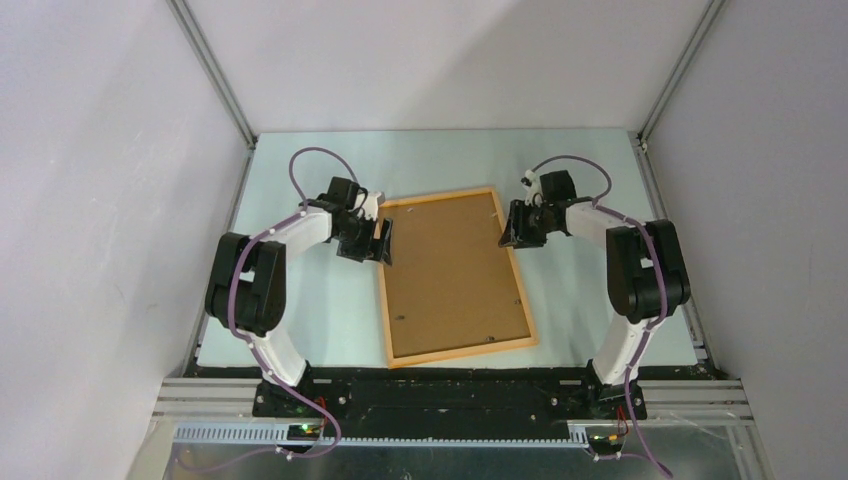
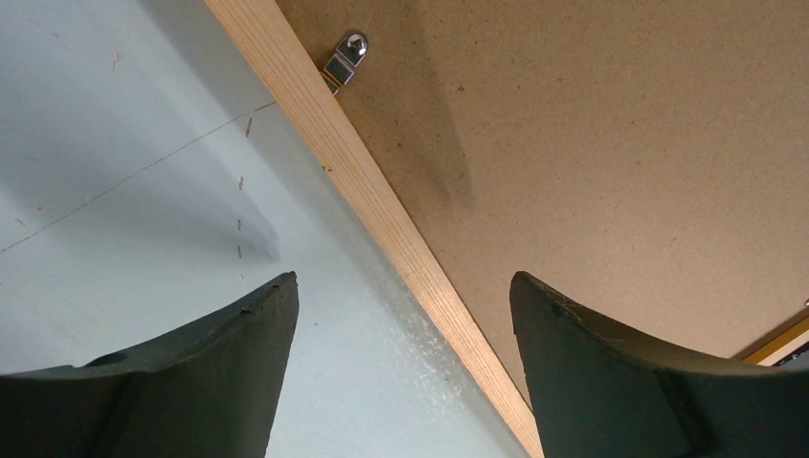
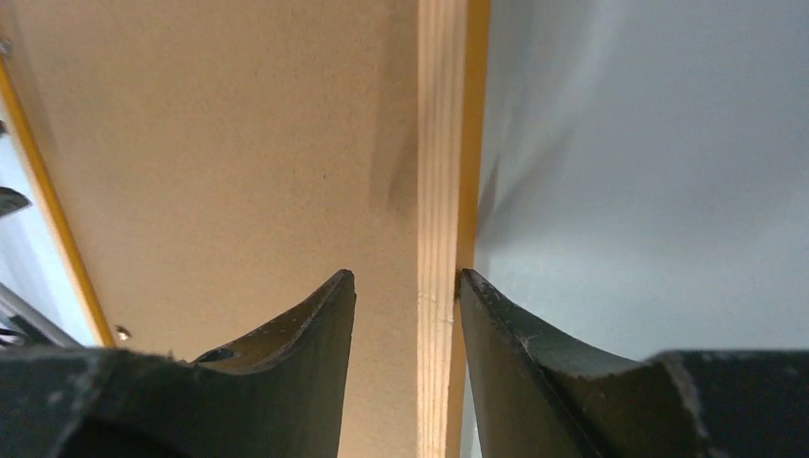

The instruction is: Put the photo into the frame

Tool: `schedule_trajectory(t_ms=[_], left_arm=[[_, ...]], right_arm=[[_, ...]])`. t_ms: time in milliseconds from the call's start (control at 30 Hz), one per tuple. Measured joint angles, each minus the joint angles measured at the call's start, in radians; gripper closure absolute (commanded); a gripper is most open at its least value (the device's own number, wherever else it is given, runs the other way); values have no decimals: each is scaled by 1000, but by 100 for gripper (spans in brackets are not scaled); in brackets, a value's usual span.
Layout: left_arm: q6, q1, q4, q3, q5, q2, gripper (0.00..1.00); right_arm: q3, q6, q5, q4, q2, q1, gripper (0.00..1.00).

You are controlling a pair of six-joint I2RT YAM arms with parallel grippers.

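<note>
Frame (image 1: 460, 351) lies back-up, centred on the table (image 1: 300, 180), board (image 1: 450, 270) seated; photo unseen, likely already beneath. The left gripper (image 2: 403, 279) gapes astride the left rail; the right gripper (image 3: 406, 274) sits slightly apart around the right.

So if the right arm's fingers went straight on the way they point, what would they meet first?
Likely the frame: its wooden rail lies right between the right fingers, though how close is hard to judge.
</note>
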Motion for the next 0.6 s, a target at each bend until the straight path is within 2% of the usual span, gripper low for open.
schedule_trajectory(t_ms=[400,533,600], left_arm=[[0,0,0,0,3,-5,14],[0,0,0,0,7,-5,14],[0,0,0,0,8,-5,14]], right_arm=[[39,-33,108,-59,42,52,70],[66,-29,137,-83,58,62,80],[84,-26,143,-96,68,64,88]])
